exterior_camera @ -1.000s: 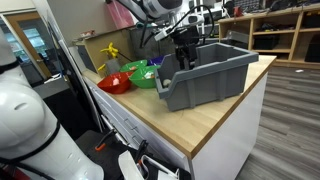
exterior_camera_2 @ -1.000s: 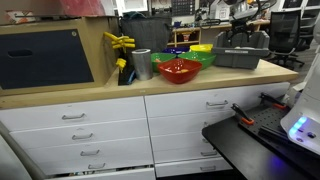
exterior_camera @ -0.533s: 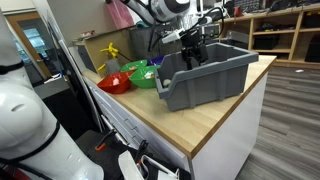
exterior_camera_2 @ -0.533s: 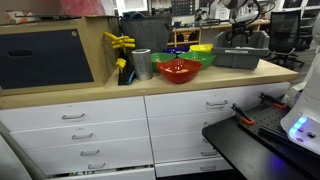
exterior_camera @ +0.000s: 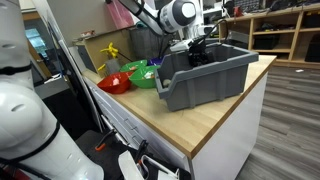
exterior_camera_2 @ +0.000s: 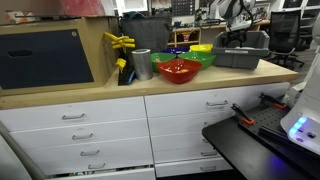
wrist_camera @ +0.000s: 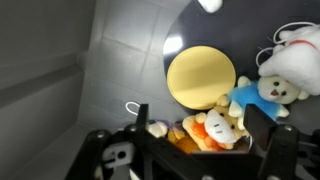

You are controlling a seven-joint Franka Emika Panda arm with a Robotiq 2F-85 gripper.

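In the wrist view my gripper [wrist_camera: 203, 122] is open, its two dark fingers [wrist_camera: 140, 117] standing either side of a small orange and yellow plush toy [wrist_camera: 210, 130]. The toy lies on the floor of the grey bin [wrist_camera: 80, 60], next to a yellow disc [wrist_camera: 200, 75] and a white and blue plush [wrist_camera: 275, 80]. In both exterior views the gripper [exterior_camera: 197, 52] [exterior_camera_2: 235, 35] reaches down into the grey bin [exterior_camera: 205, 78] [exterior_camera_2: 240, 57] on the wooden counter. Whether the fingers touch the toy is hidden.
A red bowl [exterior_camera: 114, 83] and a green bowl [exterior_camera: 143, 75] stand beside the bin, with a metal cup [exterior_camera_2: 141, 64] and a yellow object [exterior_camera_2: 120, 42] further along. Drawers [exterior_camera_2: 90, 130] run under the counter. A white machine body [exterior_camera: 30, 120] fills the near corner.
The arm has shifted sideways within the bin and lowered further into it. The jaws have stayed wide.
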